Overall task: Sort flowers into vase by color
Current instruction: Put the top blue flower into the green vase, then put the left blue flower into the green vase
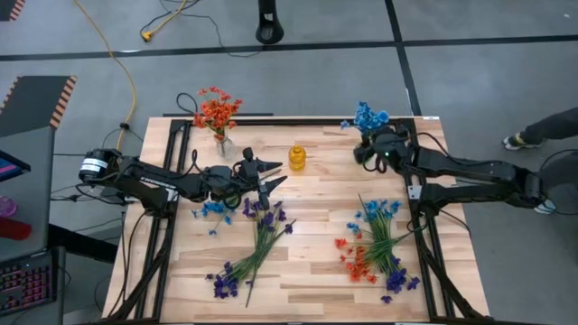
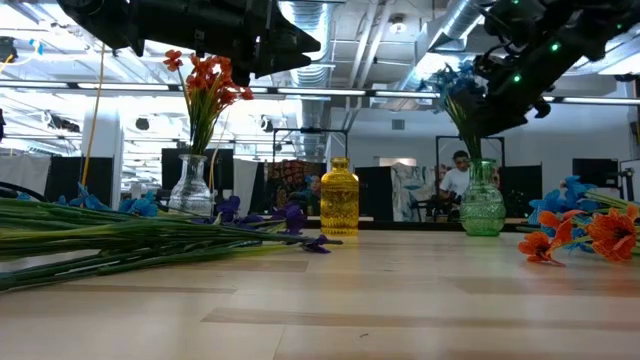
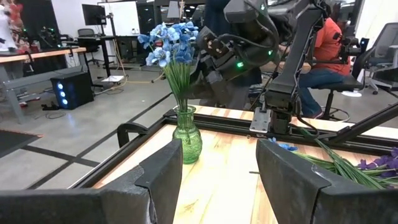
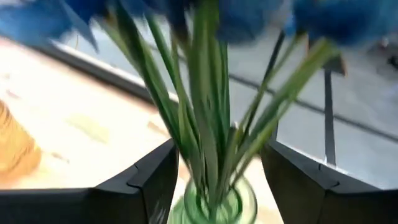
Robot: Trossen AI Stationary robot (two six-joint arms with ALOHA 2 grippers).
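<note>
Currently the right gripper (image 1: 368,144) hangs over the green vase (image 2: 482,203) at the table's (image 1: 316,271) far right corner, its fingers (image 4: 149,180) spread wide on either side of the blue flowers' (image 3: 169,45) stems, which stand in that vase; no finger touches them. The left gripper (image 1: 271,176) hovers open and empty above the table's middle, near the yellow vase (image 1: 297,158). Orange flowers (image 1: 215,110) stand in a clear vase (image 2: 190,188) at the far left. Loose purple flowers (image 1: 257,244) lie on the table by the left gripper, with a small blue sprig (image 1: 212,209) beside them. A mixed heap (image 1: 375,248) of blue, orange and purple lies on the right.
</note>
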